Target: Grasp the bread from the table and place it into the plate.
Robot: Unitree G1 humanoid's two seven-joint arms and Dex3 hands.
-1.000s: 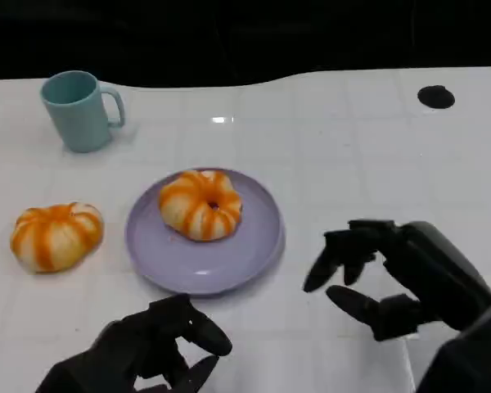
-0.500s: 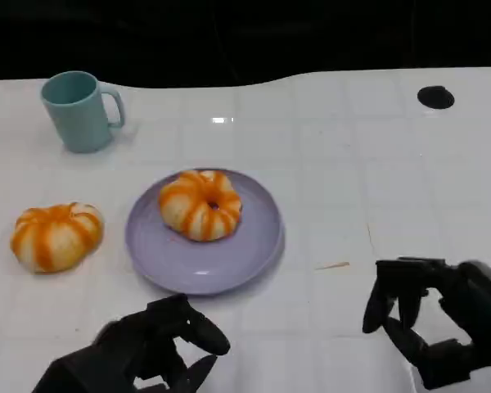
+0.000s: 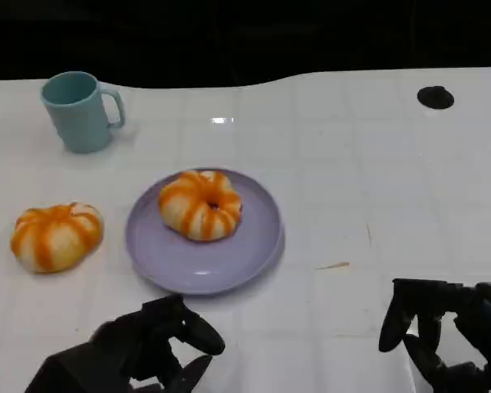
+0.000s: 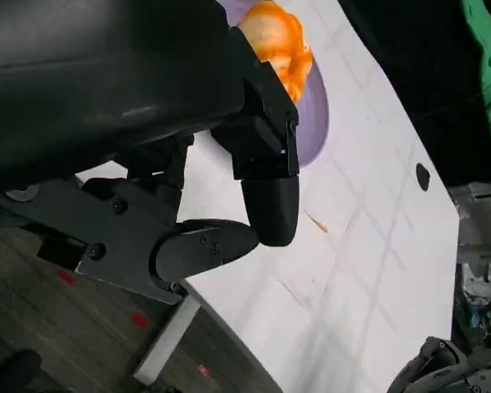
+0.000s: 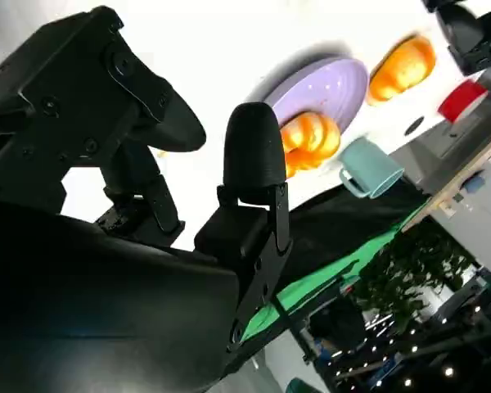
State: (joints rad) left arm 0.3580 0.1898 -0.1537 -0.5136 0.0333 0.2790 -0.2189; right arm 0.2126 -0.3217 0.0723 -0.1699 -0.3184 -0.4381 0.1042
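The right hand [image 3: 442, 332] sits at the tabletop's [image 3: 376, 180] near right edge, fingers apart, holding nothing. The left hand [image 3: 143, 352] sits at the near edge, fingers curled in, empty. Bare surface separates both hands from the plate [image 3: 254, 246], mid-table, carrying one bread [image 3: 200, 205]. A second bread [image 3: 56, 236] lies near the left edge, well apart from both hands.

The right robot hand [image 3: 446, 340] has drawn back from the plate [image 3: 254, 246] toward the table's near edge.
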